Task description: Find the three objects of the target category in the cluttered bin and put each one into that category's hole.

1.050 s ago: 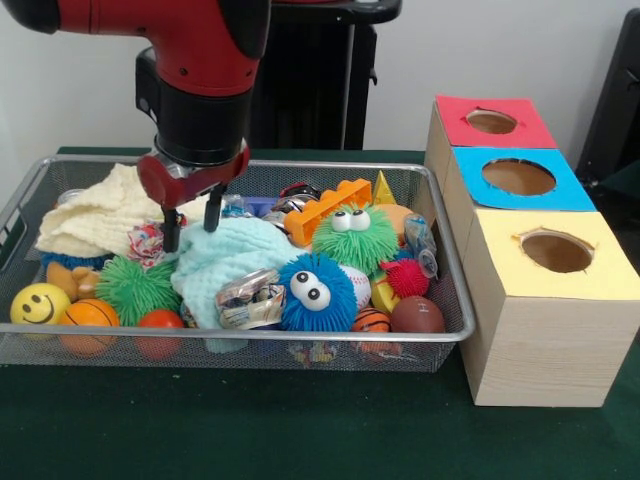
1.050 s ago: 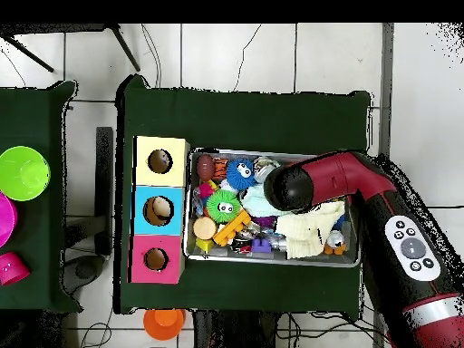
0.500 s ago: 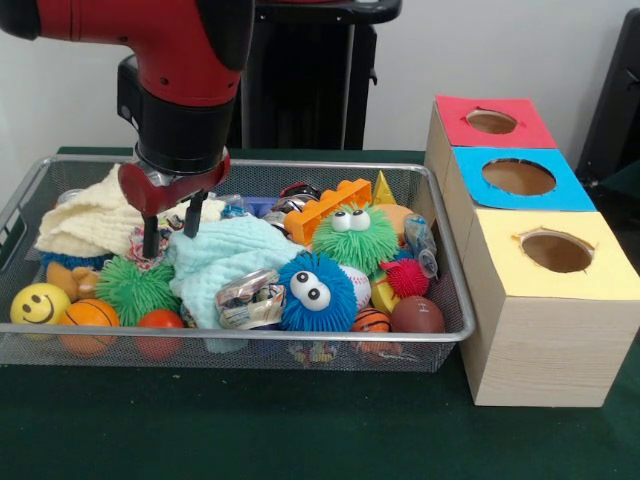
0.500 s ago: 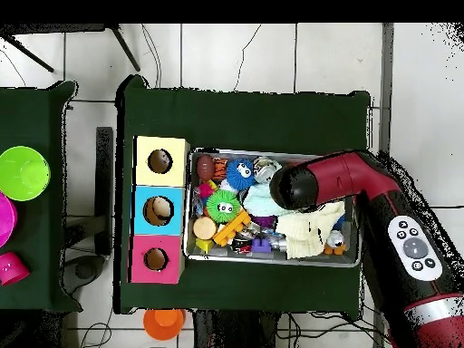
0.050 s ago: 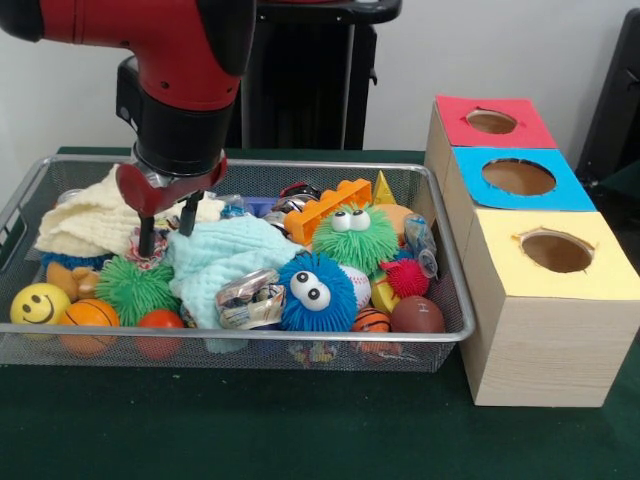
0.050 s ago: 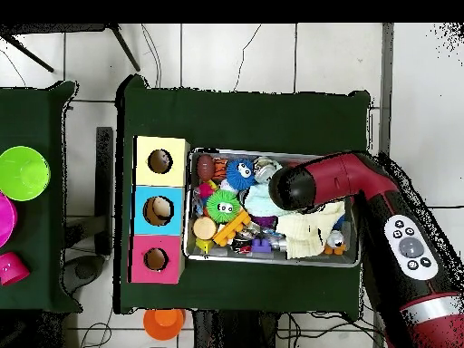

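**Search underway, nothing seen sorted yet**

Black-fingered gripper [image 5: 166,227] is held w/ jaws open, empty, low over a small crumpled wrapper toy [image 5: 147,243] beside the pale-blue cloth [image 5: 222,262]. Wire-mesh bin [image 5: 300,347] remains full. Target category can't be told; three-hole wooden box [image 5: 535,262] not yet approached.

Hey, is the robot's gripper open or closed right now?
Open: in the front view the gripper shows two dark fingers apart, nothing between them, above the light blue cloth.

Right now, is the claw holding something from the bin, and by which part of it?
Nothing is held. The claw is open, its fingers apart and empty, just above a small patterned wrapper between the cream cloth and the light blue cloth.
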Available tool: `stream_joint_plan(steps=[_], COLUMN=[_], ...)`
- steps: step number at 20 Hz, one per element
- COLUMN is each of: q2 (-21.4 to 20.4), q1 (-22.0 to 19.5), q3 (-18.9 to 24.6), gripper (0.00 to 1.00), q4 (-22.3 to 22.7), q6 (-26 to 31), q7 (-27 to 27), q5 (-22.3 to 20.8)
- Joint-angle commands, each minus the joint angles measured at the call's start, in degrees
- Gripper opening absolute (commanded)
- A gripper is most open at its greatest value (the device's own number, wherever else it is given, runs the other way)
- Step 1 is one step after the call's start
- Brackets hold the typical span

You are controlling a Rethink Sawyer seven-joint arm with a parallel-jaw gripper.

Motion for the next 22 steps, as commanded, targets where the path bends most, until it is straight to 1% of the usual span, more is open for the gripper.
stream_joint_plan(steps=[1,6,9,14,17,22], q2=[2.29,2.77,2.35,1.66,1.86,2.68], q1=[1.15,1.28,1.59,1.59,1.64,1.03], q3=[-3.95,-4.92,-5.58,-6.20,-6.74,-7.24], gripper=[1.00,1.00,1.00,1.00,1.00,1.00], q4=[-3.47,-3.80,-3.71,-3.11,-2.91,-1.62], q6=[6.63,7.31,7.34,7.49,7.56,7.88], q7=[-17.96,-19.31,-20.15,-20.92,-20.99,-21.08], q5=[-4.90,-4.99,-5.49,-5.06,-5.31,-4.38])
